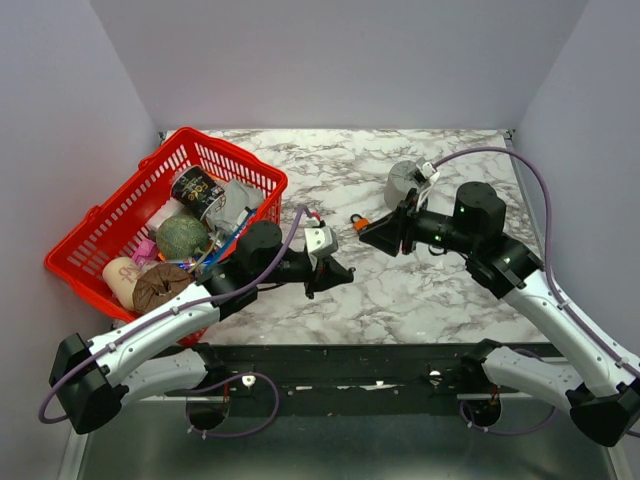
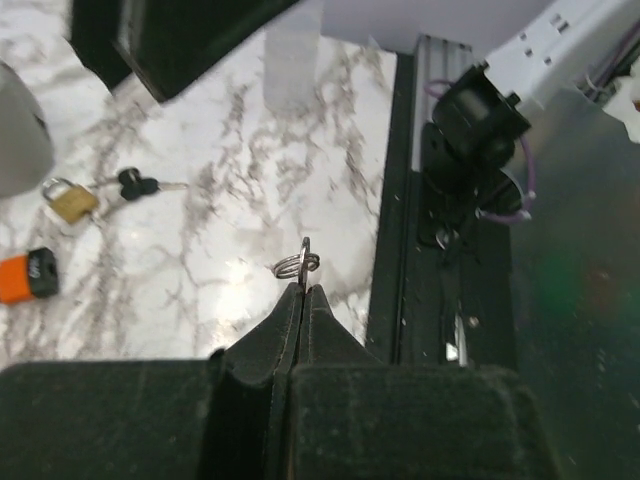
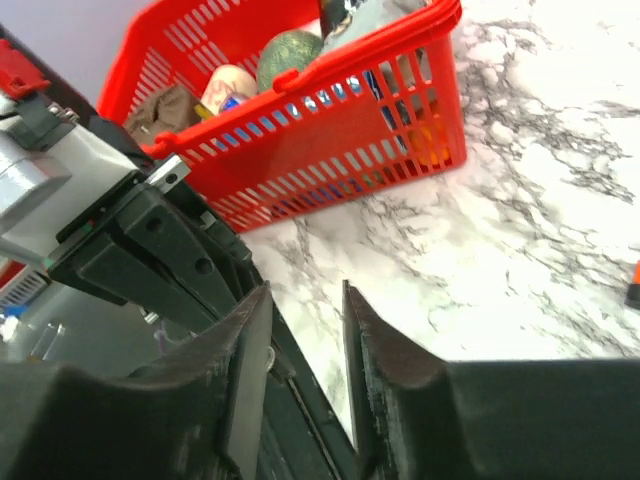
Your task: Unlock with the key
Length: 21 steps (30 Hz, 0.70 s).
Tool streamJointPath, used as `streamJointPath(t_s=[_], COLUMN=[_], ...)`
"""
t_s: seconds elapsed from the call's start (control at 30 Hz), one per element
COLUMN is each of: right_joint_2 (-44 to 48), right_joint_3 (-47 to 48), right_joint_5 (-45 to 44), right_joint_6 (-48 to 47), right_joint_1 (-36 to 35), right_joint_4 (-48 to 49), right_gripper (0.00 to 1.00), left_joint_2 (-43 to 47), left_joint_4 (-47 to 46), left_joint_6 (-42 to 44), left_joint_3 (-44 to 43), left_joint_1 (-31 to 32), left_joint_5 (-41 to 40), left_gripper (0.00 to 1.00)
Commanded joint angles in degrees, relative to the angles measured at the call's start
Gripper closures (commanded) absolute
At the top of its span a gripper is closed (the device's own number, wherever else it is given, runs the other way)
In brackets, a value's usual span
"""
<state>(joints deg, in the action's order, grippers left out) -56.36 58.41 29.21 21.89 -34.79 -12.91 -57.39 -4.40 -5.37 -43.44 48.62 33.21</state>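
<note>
My left gripper (image 2: 302, 292) fills the near edge of its wrist view, jaws pressed together on a small metal ring (image 2: 298, 264) that stands out past the tips. That arm reaches high from its base toward the middle of the marble table (image 2: 220, 230). The key (image 2: 137, 184) lies flat on the marble, just beside the brass padlock (image 2: 68, 200), with the orange padlock (image 2: 27, 276) nearby. My right gripper (image 3: 305, 295) faces the left one, arm folded at the elbow, jaws partly apart and holding nothing. The red basket (image 3: 330, 130) sits beyond.
</note>
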Motion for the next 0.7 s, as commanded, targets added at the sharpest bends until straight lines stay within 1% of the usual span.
streamJointPath(t_s=[0.0,0.13,0.23,0.27,0.37,0.5,0.67], right_joint_2=[1.5,0.3,-1.6,-2.0,-3.5,-4.3,-3.8], right_joint_3=[2.0,1.6,1.0,0.9,0.4,-0.8,-3.8], right_joint_5=[2.1,7.8,7.4,7.1,7.5,8.8,6.6], right_joint_6=[-11.2,-14.8,-16.4,-16.7,-17.2,-16.9,-16.1], right_joint_1=[0.1,-0.6,-2.6,-3.9,-5.9,-8.5,-10.7], right_joint_4=[-9.0,-11.7,-13.7,-14.3,-15.3,-15.7,-15.2], right_gripper=[0.49,0.5,0.52,0.56,0.59,0.59,0.59], left_joint_2=[0.0,-0.8,-2.4,-3.2,-4.1,-4.5,-6.1], left_joint_4=[7.7,9.1,11.0,11.7,14.2,14.4,15.2], left_joint_6=[3.0,3.3,3.8,4.3,4.9,4.9,5.0], left_joint_3=[-0.3,-0.5,-1.6,-2.0,-3.0,-3.1,-3.9], left_joint_1=[0.3,0.3,0.3,0.3,0.3,0.0,-0.8], left_joint_5=[8.4,10.2,12.0,12.1,12.1,11.8,13.0], left_gripper=[1.0,1.0,1.0,1.0,1.0,1.0,1.0])
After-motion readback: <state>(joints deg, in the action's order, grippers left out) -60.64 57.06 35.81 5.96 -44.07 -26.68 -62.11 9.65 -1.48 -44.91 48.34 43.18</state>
